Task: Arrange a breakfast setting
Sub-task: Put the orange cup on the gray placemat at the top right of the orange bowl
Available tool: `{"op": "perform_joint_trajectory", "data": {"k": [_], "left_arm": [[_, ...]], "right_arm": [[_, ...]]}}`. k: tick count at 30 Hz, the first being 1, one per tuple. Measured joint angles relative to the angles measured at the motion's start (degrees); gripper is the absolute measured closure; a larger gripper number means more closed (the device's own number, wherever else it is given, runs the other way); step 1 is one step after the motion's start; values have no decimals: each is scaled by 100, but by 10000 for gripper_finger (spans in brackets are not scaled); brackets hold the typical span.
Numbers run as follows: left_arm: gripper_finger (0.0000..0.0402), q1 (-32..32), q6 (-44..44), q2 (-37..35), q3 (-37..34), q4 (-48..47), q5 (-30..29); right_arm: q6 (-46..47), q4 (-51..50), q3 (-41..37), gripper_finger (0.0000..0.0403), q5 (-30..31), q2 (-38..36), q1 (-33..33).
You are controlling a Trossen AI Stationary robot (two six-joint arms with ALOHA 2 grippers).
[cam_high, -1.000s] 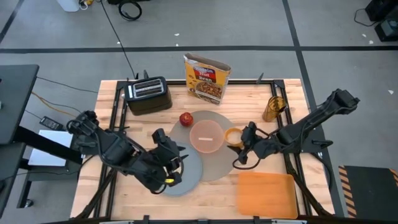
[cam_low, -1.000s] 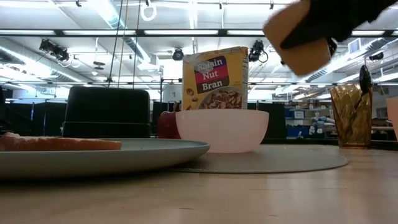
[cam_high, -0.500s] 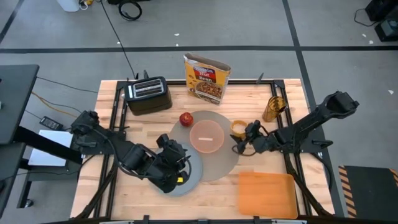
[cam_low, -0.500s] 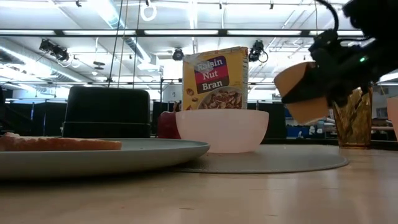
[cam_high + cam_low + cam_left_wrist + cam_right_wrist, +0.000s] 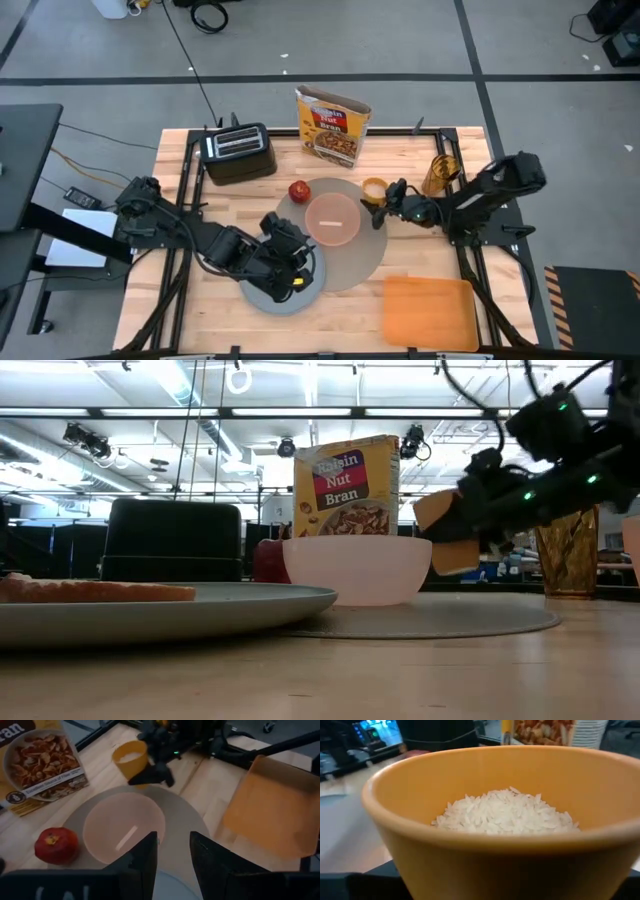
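The right gripper (image 5: 385,197) held the small orange cup (image 5: 374,188) of rice beside the pink bowl (image 5: 332,219); tilting might spill it.

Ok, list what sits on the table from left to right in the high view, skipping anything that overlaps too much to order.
Toaster → grey plate with the left tool over it → cereal box → orange cup held in the right tool → amber glass.

Orange cup (image 5: 374,189) (white rice), pink bowl (image 5: 332,219)
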Motion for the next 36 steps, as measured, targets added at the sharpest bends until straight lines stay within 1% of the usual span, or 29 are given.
{"op": "perform_joint_trajectory", "data": {"k": [3, 6, 11, 13, 16, 19, 24, 26, 29, 33, 36], "left_arm": [[278, -31, 74, 1, 0, 137, 3], [278, -37, 117, 0, 0, 160, 3], [278, -35, 121, 0, 0, 251, -3], [278, -35, 119, 2, 0, 273, -1], [278, -67, 119, 2, 0, 314, -2], [278, -81, 117, 1, 0, 359, -1], [278, -101, 195, 0, 0, 389, -2], [278, -96, 248, 1, 0, 381, -5], [278, -54, 256, 1, 0, 369, -5], [278, -50, 310, 0, 0, 372, -10], [278, -50, 356, 1, 0, 373, -11]], "right_arm": [[-223, 707, 34, 89, -212, 425, -269], [-283, 1020, 81, 89, -381, 882, -534], [-454, 1901, 268, 89, -672, 1658, -912], [-554, 2164, 287, 89, -872, 1937, -1067], [-724, 2648, 358, 90, -1395, 2335, -1321], [-863, 3033, 348, 90, -1701, 2704, -1518], [-1166, 3151, 501, 90, -2387, 2902, -1741], [-1330, 3112, 604, 90, -2566, 2932, -1755], [-1535, 3064, 694, 90, -2629, 2934, -1787], [-1534, 3065, 715, 89, -2628, 2934, -1858], [-1549, 3049, 715, 76, -2625, 2934, -1875]]}}
